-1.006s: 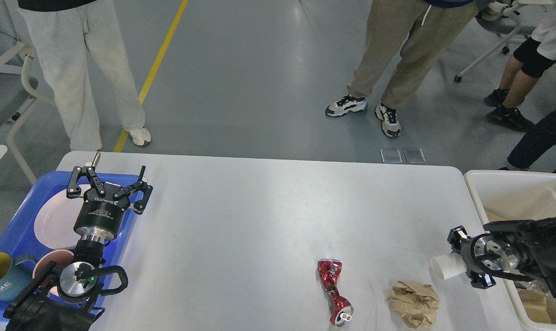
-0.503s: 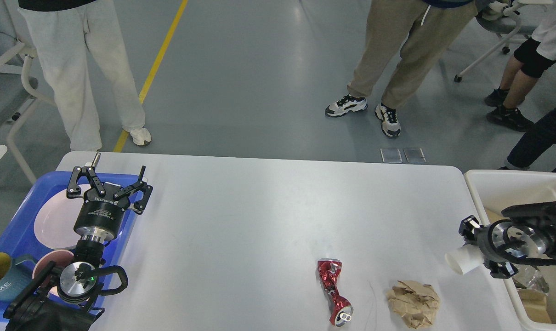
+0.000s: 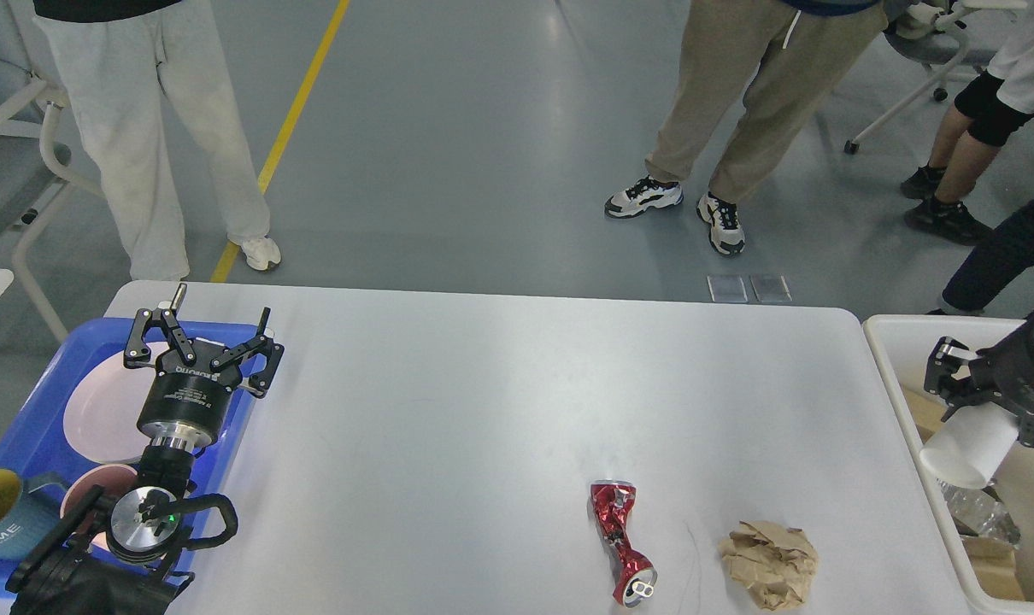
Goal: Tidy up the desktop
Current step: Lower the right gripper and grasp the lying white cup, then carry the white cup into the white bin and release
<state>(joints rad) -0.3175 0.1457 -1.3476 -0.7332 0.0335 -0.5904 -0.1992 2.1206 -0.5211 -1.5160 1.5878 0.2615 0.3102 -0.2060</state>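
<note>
Desktop [image 3: 483, 410] | left fingers [image 3: 154, 320] spread above tray [image 3: 47, 401]

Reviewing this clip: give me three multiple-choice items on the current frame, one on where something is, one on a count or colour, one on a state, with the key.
1. Where is the white paper cup?
A. Lying beside the crushed can
B. Held over the white bin
C. In the blue tray

2. How many loose pieces of litter lie on the desktop?
A. Two
B. Four
C. None

3. What state is the left tool in?
A. Shut on a plate
B. Shut on a mug
C. Open, holding nothing

Key:
1 B: the right tool grips the cup above the white bin at the table's right end.
2 A: only the crushed red can and the crumpled brown paper lie there.
3 C: its fingers stand spread above the blue tray, with nothing between them.
</note>
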